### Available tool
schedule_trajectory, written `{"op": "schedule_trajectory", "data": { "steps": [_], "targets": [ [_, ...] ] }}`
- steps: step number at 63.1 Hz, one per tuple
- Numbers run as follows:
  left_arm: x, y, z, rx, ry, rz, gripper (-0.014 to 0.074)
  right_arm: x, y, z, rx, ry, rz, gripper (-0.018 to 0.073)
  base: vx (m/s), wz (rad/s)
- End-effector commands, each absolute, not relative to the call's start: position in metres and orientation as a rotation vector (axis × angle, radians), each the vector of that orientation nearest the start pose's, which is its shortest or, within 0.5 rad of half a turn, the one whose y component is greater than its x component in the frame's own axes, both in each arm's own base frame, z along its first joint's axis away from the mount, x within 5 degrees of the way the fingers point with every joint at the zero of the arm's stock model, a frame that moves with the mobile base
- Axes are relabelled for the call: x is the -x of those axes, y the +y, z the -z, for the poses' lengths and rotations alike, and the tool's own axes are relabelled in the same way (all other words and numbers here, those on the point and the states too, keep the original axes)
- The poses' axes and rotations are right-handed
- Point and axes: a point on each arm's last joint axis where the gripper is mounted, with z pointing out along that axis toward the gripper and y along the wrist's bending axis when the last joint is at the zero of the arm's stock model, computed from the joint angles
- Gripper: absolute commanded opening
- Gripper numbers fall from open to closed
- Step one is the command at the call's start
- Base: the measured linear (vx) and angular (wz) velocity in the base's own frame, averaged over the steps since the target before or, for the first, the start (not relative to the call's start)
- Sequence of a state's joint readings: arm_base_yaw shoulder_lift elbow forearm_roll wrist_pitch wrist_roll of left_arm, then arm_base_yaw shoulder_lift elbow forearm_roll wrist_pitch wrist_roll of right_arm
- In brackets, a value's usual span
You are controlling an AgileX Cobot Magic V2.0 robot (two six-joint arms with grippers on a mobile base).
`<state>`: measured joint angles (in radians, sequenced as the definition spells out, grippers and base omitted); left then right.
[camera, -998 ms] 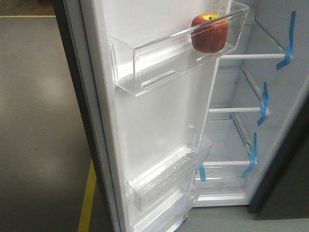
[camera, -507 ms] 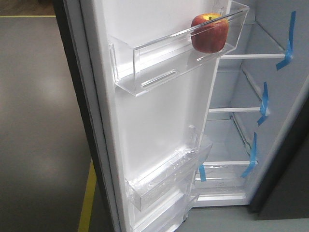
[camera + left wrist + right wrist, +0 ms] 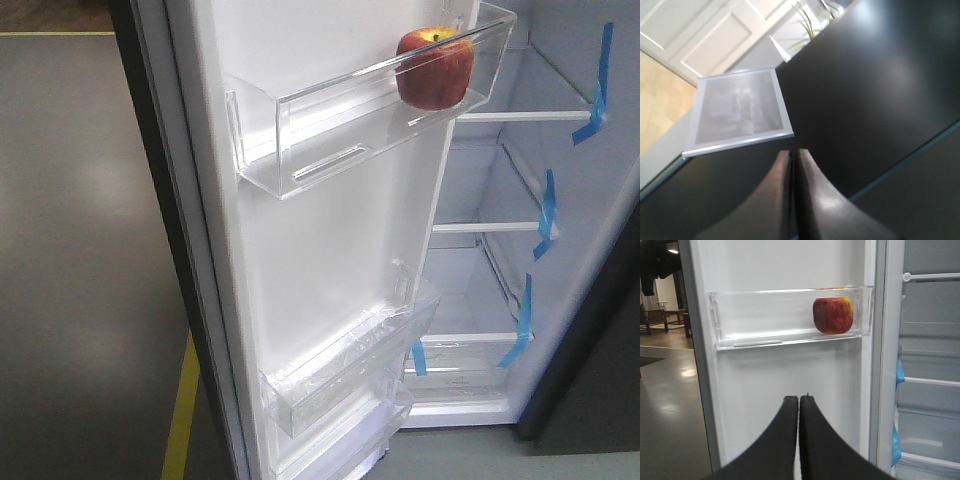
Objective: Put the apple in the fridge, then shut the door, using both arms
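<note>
The apple (image 3: 435, 68) sits in the open door's (image 3: 320, 250) upper clear bin (image 3: 300, 140). My right gripper (image 3: 799, 399) is pinched closed, empty, facing it. My left gripper (image 3: 792, 152), likewise closed, sees mostly a dark panel (image 3: 880, 90).

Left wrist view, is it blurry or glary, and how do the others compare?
Left wrist view: soft focus, pale sheen across the dark panel, left pincer blurred. Right wrist view: apple sharp, right pincer near-black, floor glare. Front view: crisp, reflections in the clear door bin.
</note>
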<state>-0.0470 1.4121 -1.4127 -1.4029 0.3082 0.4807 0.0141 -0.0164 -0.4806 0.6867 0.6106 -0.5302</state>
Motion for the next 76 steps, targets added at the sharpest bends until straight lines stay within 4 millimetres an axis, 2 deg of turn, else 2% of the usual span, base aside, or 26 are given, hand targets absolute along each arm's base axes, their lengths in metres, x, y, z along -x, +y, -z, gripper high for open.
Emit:
{"op": "schedule_trajectory", "data": {
  "steps": [1,13,24,37,56,63,76],
  "targets": [
    [-0.323,-0.048,-0.475,0.373,1.532,1.045,0.0048,0.008,0.031,-0.332,0.239,1.397,-0.327,-0.0003,0.0,0.0],
    [-0.338,-0.06,-0.471,0.369,1.55,1.266,0.0206,0.008,0.031,-0.331,0.24,1.399,-0.328,-0.0003,0.0,0.0],
    [-0.342,-0.066,-0.467,0.332,1.554,1.366,0.033,0.008,0.031,-0.331,0.24,1.399,-0.328,-0.0003,0.0,0.0],
    [-0.342,-0.078,-0.462,0.235,1.56,1.582,0.0342,0.008,0.031,-0.331,0.24,1.399,-0.328,-0.0003,0.0,0.0],
    [-0.33,-0.096,-0.461,0.056,1.605,1.723,0.0342,0.008,0.031,-0.331,0.24,1.398,-0.327,-0.0003,0.0,0.0],
    [-0.32,-0.115,-0.461,-0.042,1.627,1.799,0.0342,0.008,0.031,-0.331,0.24,1.398,-0.327,-0.0003,0.0,0.0],
    [-0.296,-0.165,-0.461,-0.195,1.664,1.926,0.0342,0.008,0.031,-0.332,0.236,1.392,-0.325,-0.0003,0.0,0.0]
  ]
}}
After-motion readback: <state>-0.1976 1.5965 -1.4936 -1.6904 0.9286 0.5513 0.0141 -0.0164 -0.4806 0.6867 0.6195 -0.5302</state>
